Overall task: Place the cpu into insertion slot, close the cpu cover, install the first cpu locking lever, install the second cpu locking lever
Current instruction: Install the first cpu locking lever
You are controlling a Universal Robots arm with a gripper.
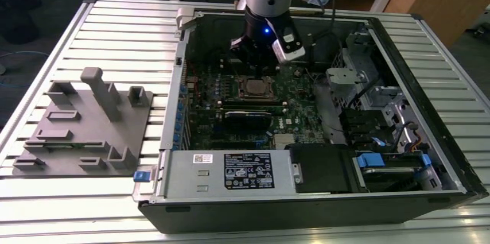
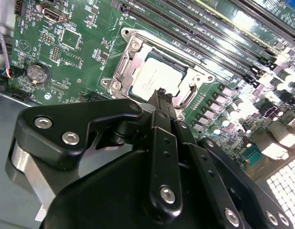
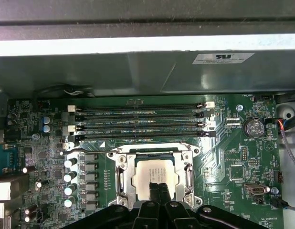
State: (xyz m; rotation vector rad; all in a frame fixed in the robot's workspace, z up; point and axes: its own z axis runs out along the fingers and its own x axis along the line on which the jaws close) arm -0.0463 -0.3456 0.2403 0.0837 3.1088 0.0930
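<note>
The cpu (image 3: 154,172), a silvery square chip, lies in the insertion slot (image 1: 256,88) on the green board. The cpu cover (image 3: 122,175), a metal frame with a window, lies flat around the chip (image 2: 154,76). My gripper (image 3: 159,187) hangs just above the chip's near edge with its two black fingers pressed together and nothing between them. In the second wrist view, a locking lever's curved wire end (image 2: 188,98) rises right beside the gripper (image 2: 162,97). Another wire lever (image 3: 90,150) runs along the slot's far side. In the exterior view the gripper (image 1: 256,73) hovers at the slot's back edge.
Several long black memory slots (image 3: 138,121) lie just beyond the socket. The open computer case (image 1: 174,117) walls in the board, with a power supply (image 1: 229,169) at the front and drive bays (image 1: 391,140) at the exterior view's right. A grey fixture (image 1: 84,123) stands outside the case.
</note>
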